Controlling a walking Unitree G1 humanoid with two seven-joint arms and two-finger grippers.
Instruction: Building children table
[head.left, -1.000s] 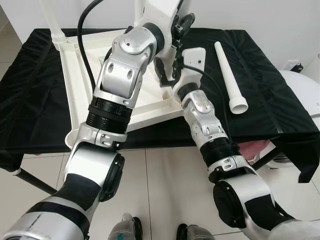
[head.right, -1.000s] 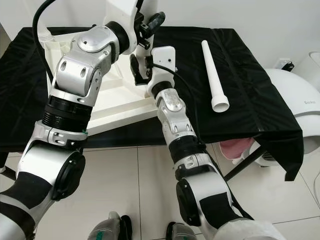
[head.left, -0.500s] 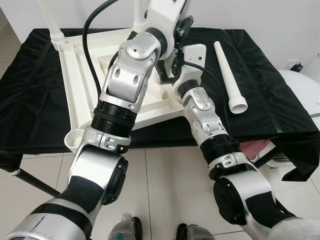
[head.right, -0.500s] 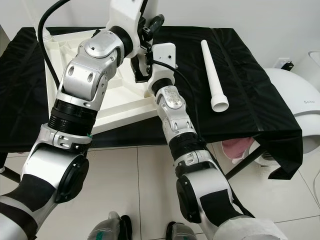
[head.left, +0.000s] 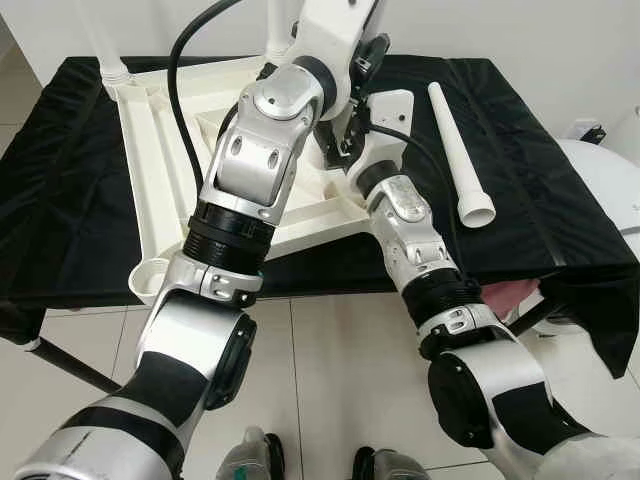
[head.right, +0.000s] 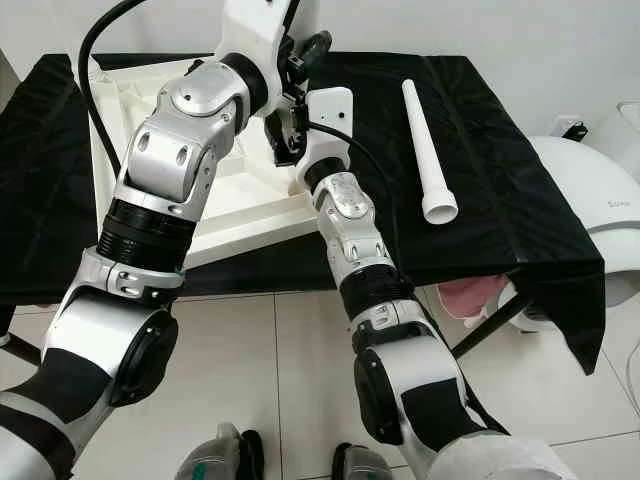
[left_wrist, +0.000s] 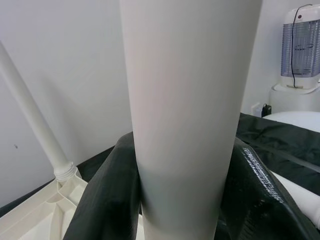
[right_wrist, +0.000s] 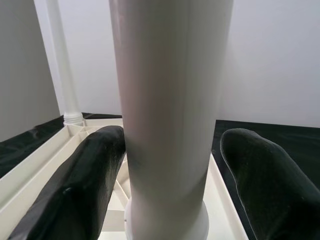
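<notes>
Nearest the camera, the robot's two silver arms reach forward over the floor tiles to the black-draped work table (head.left: 560, 200), where the cream tabletop (head.left: 150, 150) lies upside down so that its leg sockets face up. This seems the reason for the whole arrangement: legs can be pushed down into the underside while the panel rests flat. Both arms meet at the upright leg (left_wrist: 190, 125) held over the right part of the panel. In the left wrist view the left gripper (left_wrist: 185, 200) has its black fingers (left_wrist: 107, 200) pressed against both sides of that leg, clamped on it, probably to steady or press it home. In the right wrist view the right gripper (right_wrist: 172, 170) straddles the same leg low down, near its collar, but its fingers (right_wrist: 87, 185) stand apart from the white tube with clear gaps on each side, so it is spread wide and not gripping. The head views hide these fingertips behind the arms' elbows, while they alone give the layout: a spare leg (head.left: 458, 150) lies loose on the cloth well to the right. Farthest back, a fitted leg (left_wrist: 35, 130) rises at the panel's far left corner against the white wall.
</notes>
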